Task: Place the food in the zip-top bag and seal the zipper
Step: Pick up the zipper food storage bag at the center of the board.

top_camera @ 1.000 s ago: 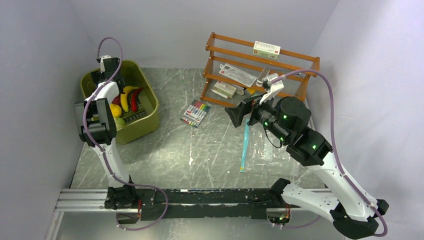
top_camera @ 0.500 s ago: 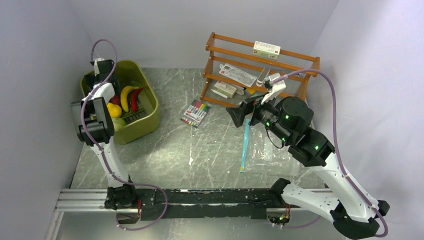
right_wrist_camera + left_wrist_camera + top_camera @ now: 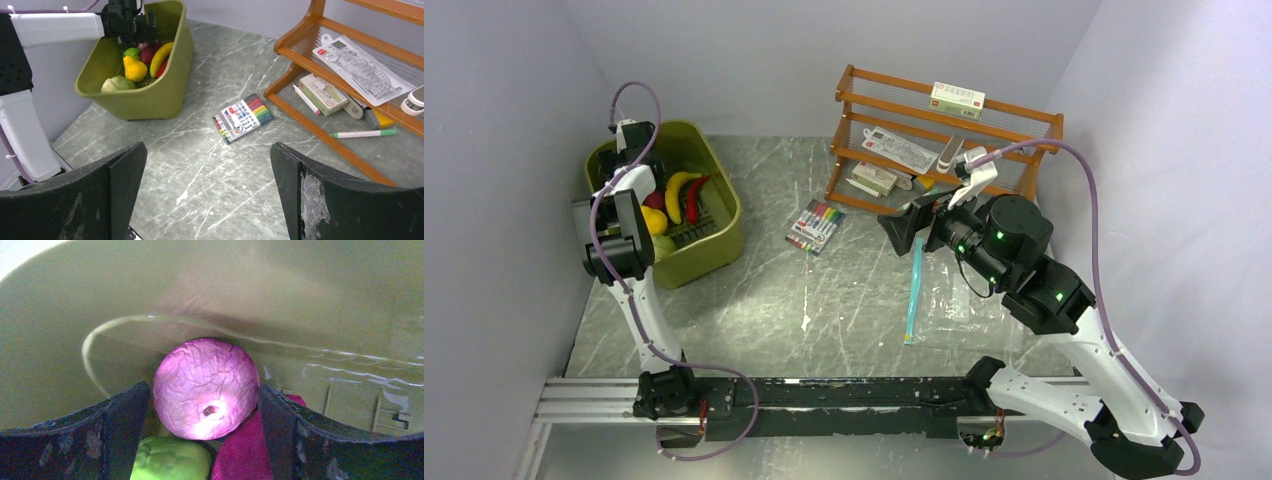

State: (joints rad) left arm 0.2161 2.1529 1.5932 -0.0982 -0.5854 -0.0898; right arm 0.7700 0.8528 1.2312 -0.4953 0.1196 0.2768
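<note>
My left gripper (image 3: 202,390) is down in the far left of the olive-green tub (image 3: 724,215), its jaws open on both sides of a purple-red round piece (image 3: 205,372). A green piece (image 3: 170,460) lies just below it. The banana (image 3: 676,190), red chili (image 3: 694,195), an orange-yellow piece (image 3: 135,70) and a pale green piece (image 3: 115,84) also lie in the tub. The clear zip-top bag (image 3: 969,300) lies flat on the table at the right, its teal zipper strip (image 3: 913,290) along the left edge. My right gripper (image 3: 904,228) is open and empty, above the strip's far end.
A pack of coloured markers (image 3: 816,226) lies on the table between the tub and a wooden rack (image 3: 944,140) at the back right. The rack holds boxes, pens and a ruler set. Grey walls close in on the left, back and right.
My left wrist has moved a little lower within the tub. My right arm has stayed in place, still open over the bag's strip.
</note>
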